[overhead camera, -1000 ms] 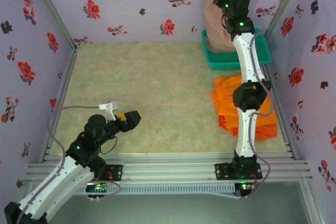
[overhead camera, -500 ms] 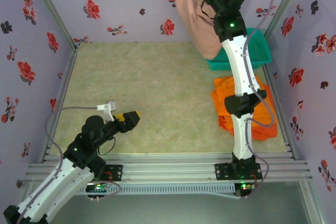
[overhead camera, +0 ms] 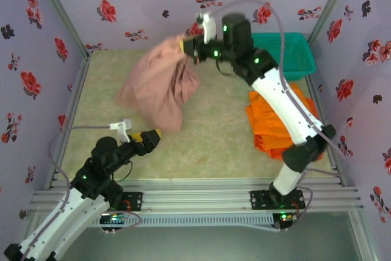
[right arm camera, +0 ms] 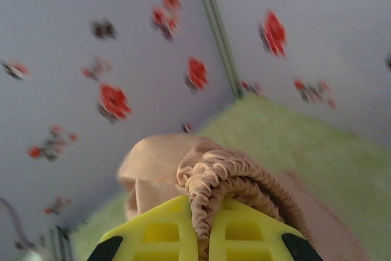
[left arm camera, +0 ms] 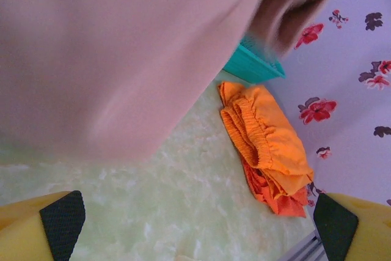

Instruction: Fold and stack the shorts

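Observation:
The dusty pink-brown shorts (overhead camera: pixel 160 84) hang in the air over the middle of the table, gathered waistband pinched between the yellow fingers of my right gripper (overhead camera: pixel 185 46), which is shut on them (right arm camera: pixel 211 178). In the left wrist view their cloth (left arm camera: pixel 116 53) drapes across the upper left. The orange shorts (overhead camera: pixel 269 123) lie folded in a pile at the right side of the table, their gathered waistband (left arm camera: pixel 259 136) facing the left wrist camera. My left gripper (overhead camera: pixel 151 137) hovers well above the table at the near left, open, nothing between its pads (left arm camera: pixel 61 221).
A teal mesh basket (overhead camera: pixel 299 50) stands at the back right corner, its edge (left arm camera: pixel 253 65) also seen from the left wrist. Floral walls close in three sides. A metal rail (overhead camera: pixel 195 191) runs along the near edge.
My right arm has swung from over the basket leftward and down, carrying the pink-brown shorts out to the middle of the table. The left arm has barely moved.

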Available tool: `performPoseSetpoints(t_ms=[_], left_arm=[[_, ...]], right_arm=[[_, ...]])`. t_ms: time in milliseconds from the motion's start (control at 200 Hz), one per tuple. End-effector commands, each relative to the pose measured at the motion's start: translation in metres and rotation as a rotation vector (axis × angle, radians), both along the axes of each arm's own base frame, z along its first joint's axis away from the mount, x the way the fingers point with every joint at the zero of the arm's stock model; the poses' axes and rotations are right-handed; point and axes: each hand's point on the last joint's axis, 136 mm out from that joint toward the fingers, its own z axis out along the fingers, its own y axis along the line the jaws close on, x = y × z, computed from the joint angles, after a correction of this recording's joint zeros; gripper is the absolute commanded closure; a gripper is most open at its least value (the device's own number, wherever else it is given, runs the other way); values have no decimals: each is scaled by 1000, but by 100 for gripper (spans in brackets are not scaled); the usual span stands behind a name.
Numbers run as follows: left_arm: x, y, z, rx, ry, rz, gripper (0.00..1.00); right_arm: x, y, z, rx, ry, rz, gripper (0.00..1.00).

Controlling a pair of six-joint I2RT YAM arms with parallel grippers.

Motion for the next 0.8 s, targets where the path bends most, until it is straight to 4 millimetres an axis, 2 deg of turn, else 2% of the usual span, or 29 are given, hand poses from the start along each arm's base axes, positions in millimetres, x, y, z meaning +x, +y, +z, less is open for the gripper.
performPoseSetpoints(t_ms=[0,25,70,165,240,300,395,555,615,675,795], left_arm=[[1,14,22,-10,-28,65,1],[1,16,23,-8,-27,77,1],[1,22,24,-4,-21,105,1],[4,38,22,11,16,197,0],[6,52,17,19,62,284,1],[8,63,13,34,91,348,1],[7,83,5,78,146,453,1],[0,112,-10,216,266,580,1],[-3,119,-16,264,316,607,1],[-2,120,-21,293,352,607,1],[14,102,-32,288,396,536,1]], right_arm=[[16,-34,-80,-143,-57,-177,91],[13,-42,-94,-160,-43,-201,91],[3,-55,-131,-211,11,-226,88],[-16,-79,-192,-305,138,-273,74],[-32,-93,-226,-339,249,-311,63],[-44,-98,-241,-325,308,-317,52],[-57,-107,-248,-286,362,-356,40],[-71,-123,-245,-192,428,-444,24],[-74,-126,-239,-143,446,-468,11],[-75,-130,-229,-98,446,-495,1],[-69,-134,-209,-63,412,-534,1]])
